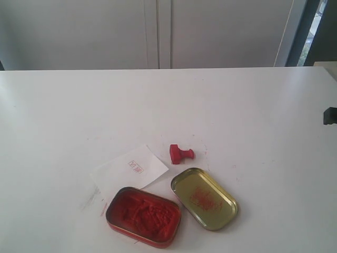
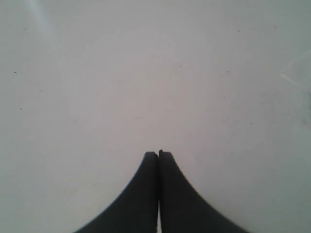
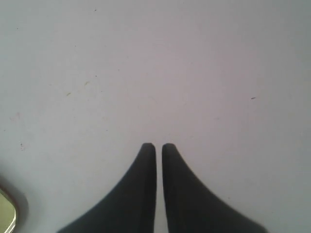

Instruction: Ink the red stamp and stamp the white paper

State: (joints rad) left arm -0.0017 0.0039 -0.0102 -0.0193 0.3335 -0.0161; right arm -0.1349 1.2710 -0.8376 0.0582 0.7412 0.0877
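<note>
The red stamp lies on its side on the white table, knob pointing right, just right of the white paper. The paper lies flat and bears a small red imprint. Neither gripper's fingers show in the exterior view. In the left wrist view my left gripper is shut, its dark fingers touching, over bare tabletop. In the right wrist view my right gripper is shut to a thin slit with nothing in it, also over bare tabletop.
An open tin of lumpy red ink paste sits near the front edge. Its gold lid, smeared red, lies to the tin's right; a corner of the lid shows in the right wrist view. A dark block sticks in at the right edge.
</note>
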